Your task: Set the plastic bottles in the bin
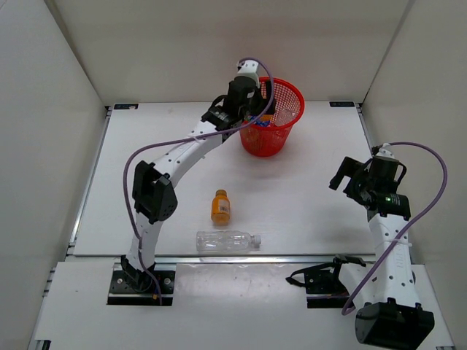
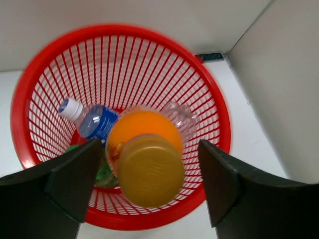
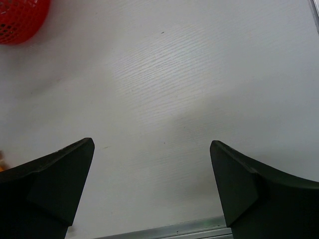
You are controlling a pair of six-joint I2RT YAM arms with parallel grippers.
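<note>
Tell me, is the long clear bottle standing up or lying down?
Lying down: the long clear bottle shows its full length and its cap side-on from above.

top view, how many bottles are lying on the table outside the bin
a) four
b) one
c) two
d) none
c, only an orange bottle and a long clear bottle lie on the table, both on the near side of the red bin
</note>
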